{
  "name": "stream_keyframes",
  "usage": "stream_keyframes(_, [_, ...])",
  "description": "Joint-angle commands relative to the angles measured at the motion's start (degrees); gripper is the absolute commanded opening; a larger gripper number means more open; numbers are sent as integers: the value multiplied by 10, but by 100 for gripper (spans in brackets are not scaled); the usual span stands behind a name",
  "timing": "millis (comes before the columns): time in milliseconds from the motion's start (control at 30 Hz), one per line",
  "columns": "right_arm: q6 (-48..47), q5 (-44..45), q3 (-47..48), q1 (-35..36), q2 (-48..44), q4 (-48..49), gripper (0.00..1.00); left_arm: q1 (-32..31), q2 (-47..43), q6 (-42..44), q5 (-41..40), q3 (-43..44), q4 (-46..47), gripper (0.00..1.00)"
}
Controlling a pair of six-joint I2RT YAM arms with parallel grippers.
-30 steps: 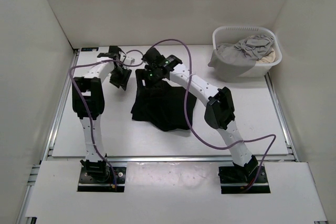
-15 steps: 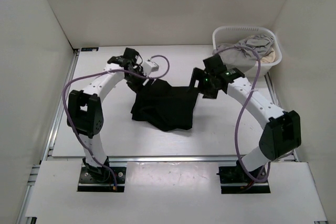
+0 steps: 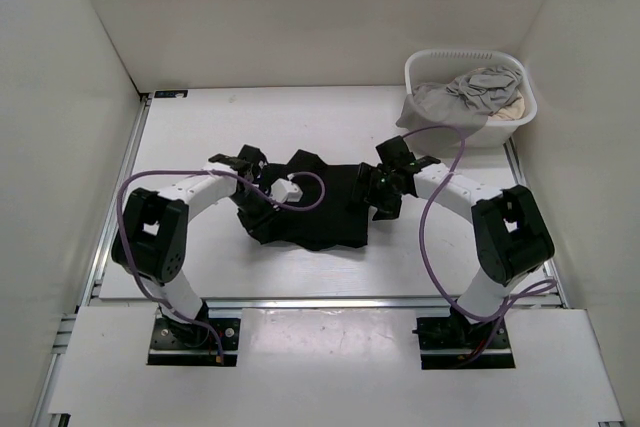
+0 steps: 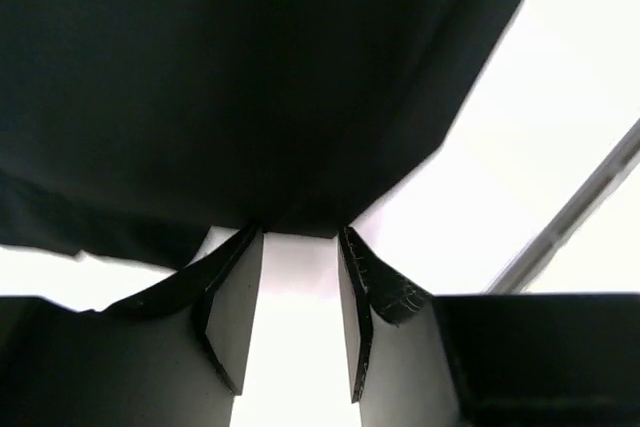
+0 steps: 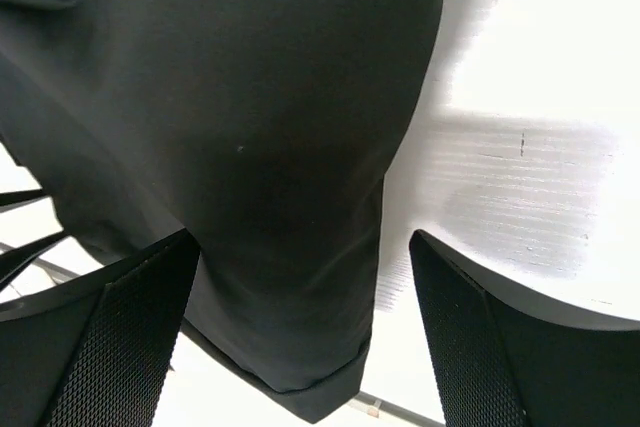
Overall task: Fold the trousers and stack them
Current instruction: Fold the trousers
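Left gripper (image 4: 297, 234) is down low at the edge of the plain black soft-fabric trousers (image 3: 315, 205). Its jaws are narrow, with just a slit of white table (image 3: 200, 137) between the fingers (image 4: 235, 297). The hem sits right at their tips, and nothing looks clamped. On the other side, the right gripper (image 5: 300, 242) stands wide. One mesh-padded finger (image 5: 120, 347) is over the cloth and the other is over bare table, with the fabric's edge running between them. The trousers lie bunched and low between the two grippers. Well beyond the right gripper, a white plastic laundry basket (image 3: 430, 127) holds a grey garment (image 3: 465, 92) and a beige cloth (image 3: 513, 105).
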Motion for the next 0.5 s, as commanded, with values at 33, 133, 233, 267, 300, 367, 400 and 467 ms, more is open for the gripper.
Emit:
stream_keyframes(33, [-9, -9, 1, 0, 3, 18, 90, -5, -61, 49, -52, -16, -6, 50])
stream_keyframes(133, [-30, 6, 8, 0, -16, -11, 90, -5, -61, 67, -41, 41, -34, 56])
stream_keyframes(233, [-55, 6, -1, 6, -54, -23, 90, 11, -41, 51, 16, 124, -51, 63])
stream_keyframes(267, [-63, 6, -6, 14, -73, -28, 90, 18, -14, 40, 34, 188, -46, 68])
stream_keyframes(300, [-69, 6, -17, 20, -82, -28, 90, 24, 6, 25, 48, 222, -32, 69])
stream_keyframes(367, [-75, 6, -32, 34, -107, -23, 90, 24, 86, -8, 65, 324, -32, 69])
stream_keyframes(400, [-75, -2, -53, 39, -114, -16, 91, 24, 115, -14, 71, 355, -32, 70])
stream_keyframes(467, [-61, -19, -76, 39, -127, 0, 91, 24, 195, -33, 78, 436, -32, 71])
